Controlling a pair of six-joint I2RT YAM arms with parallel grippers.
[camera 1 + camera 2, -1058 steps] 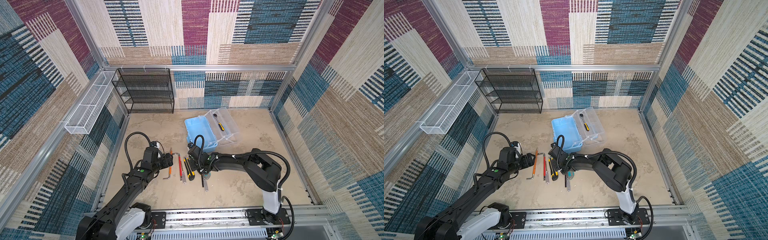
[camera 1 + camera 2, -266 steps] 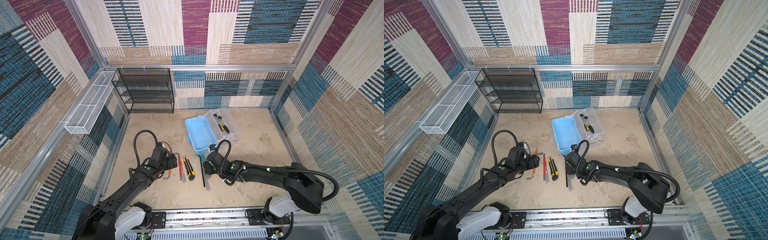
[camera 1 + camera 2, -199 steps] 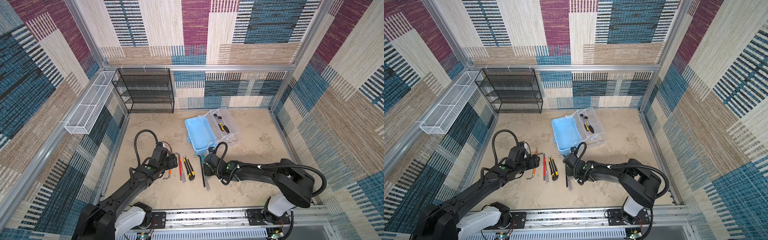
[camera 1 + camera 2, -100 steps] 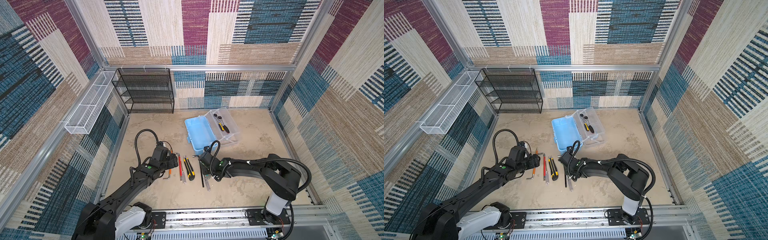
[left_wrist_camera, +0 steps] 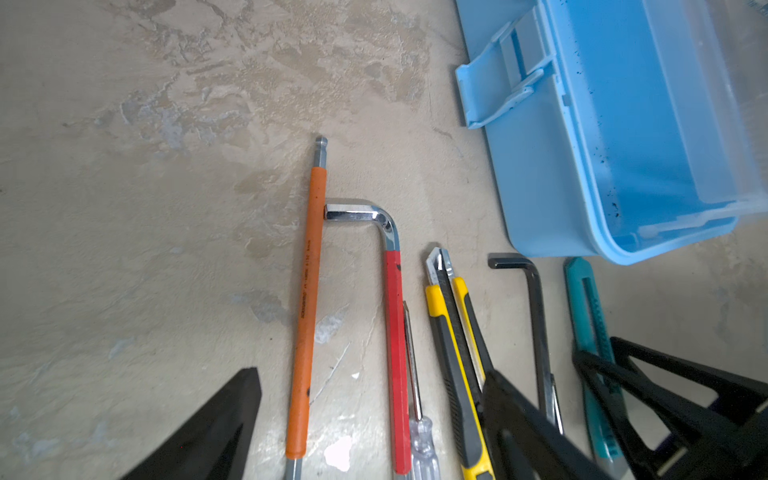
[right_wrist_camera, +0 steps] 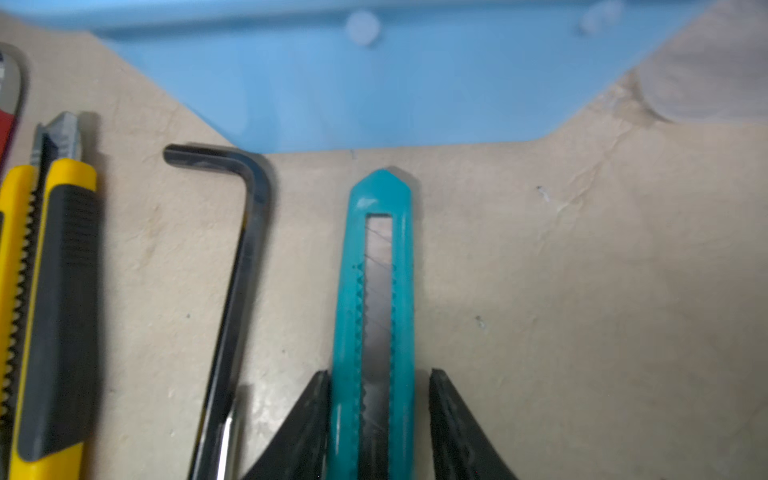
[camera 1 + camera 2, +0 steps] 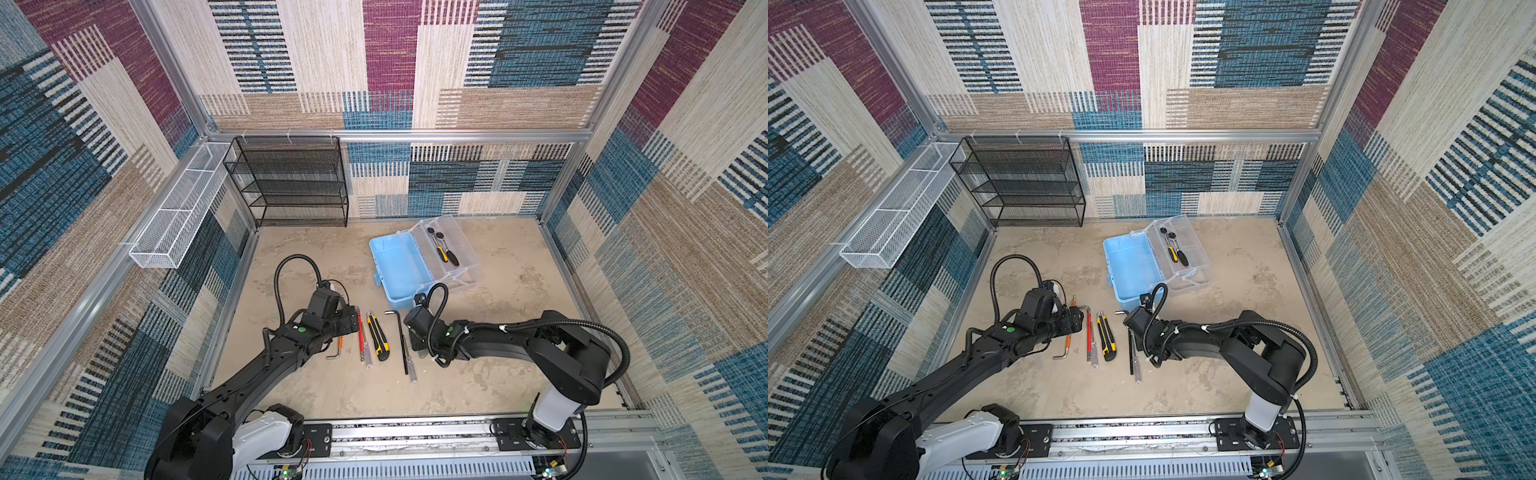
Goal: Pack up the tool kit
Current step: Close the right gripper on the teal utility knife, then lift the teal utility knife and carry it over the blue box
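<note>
Right end effector [image 6: 377,372] straddles the teal utility knife [image 6: 378,282] lying on the surface [image 6: 582,291]. Its jaws are partly open, one finger touching the knife and a slight gap at the other. Just beside the knife lies the black hex key [image 6: 245,266], and the light-blue case [image 6: 374,83] stands just past the knife tip. Well apart, the left end effector [image 5: 372,374] is wide open and empty over the orange hex key [image 5: 307,311] and the red hex key [image 5: 395,332].

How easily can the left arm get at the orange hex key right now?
Probably yes. The left end effector hangs open over the orange hex key, nothing lying on it. The red hex key touches it with its chrome end and might get caught too.
</note>
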